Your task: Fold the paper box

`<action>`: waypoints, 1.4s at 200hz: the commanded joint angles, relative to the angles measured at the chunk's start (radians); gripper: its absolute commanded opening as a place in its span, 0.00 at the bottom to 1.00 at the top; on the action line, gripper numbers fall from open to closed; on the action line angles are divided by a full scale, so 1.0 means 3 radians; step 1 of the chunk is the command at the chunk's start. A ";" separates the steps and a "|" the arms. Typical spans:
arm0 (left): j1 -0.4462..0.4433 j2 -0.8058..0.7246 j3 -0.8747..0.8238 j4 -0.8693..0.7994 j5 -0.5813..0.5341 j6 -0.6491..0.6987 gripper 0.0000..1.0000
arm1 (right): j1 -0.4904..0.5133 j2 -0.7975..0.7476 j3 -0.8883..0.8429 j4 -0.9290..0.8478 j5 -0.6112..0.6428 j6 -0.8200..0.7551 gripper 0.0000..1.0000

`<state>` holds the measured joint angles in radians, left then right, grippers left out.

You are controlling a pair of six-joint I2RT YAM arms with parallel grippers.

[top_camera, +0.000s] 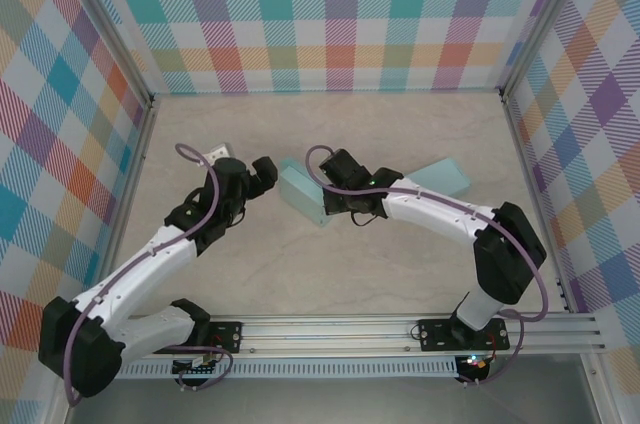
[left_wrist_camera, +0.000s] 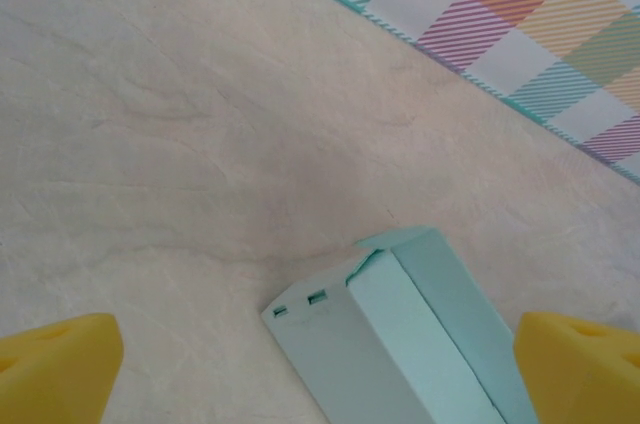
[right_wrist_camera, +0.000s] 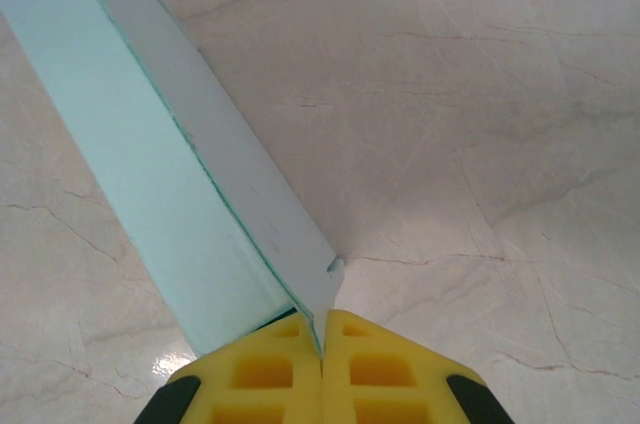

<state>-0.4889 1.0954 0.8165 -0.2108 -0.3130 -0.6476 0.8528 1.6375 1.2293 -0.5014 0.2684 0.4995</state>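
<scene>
You are looking at the mint-green paper box (top_camera: 302, 196) lying partly folded on the pale marbled table (top_camera: 400, 124), near the middle, with a separate mint-green piece lying toward the right wall. Your left gripper (left_wrist_camera: 318, 372) is standing spread wide, its yellow fingertips (left_wrist_camera: 58, 369) sitting at the two lower corners of the left wrist view. The box's closed end, with two small slots in it, is lying between them, nearer the fingertip at the lower right of that view than the other; neither appears to be touching the box. Your right gripper (right_wrist_camera: 322, 344) is pressed together, its yellow fingers (right_wrist_camera: 262, 374) pinching a thin grey-white flap at the box's edge. From that pinch the long green panel is running away up and to the left across the right wrist view. In the top view, the two wrists are facing each other across the box. A plaid wall (left_wrist_camera: 520, 24) is showing beyond the box in the left wrist view.
</scene>
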 commanded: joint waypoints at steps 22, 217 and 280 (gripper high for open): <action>0.0392 0.0647 0.0385 0.0360 0.0703 0.0563 0.90 | 0.0021 0.0100 0.0149 -0.0143 -0.0039 -0.0118 0.00; 0.0746 0.1218 0.0994 -0.0976 0.1851 0.3112 0.45 | 0.0021 0.0150 0.0284 -0.0178 -0.0046 -0.0395 0.00; 0.0725 0.1412 0.1061 -0.0980 0.1819 0.3094 0.34 | 0.0021 0.0170 0.0311 -0.0179 -0.0036 -0.0417 0.00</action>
<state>-0.2714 1.4868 1.1282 -0.4938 0.2440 0.2779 0.8528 1.6730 1.2869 -0.5438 0.2630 0.3992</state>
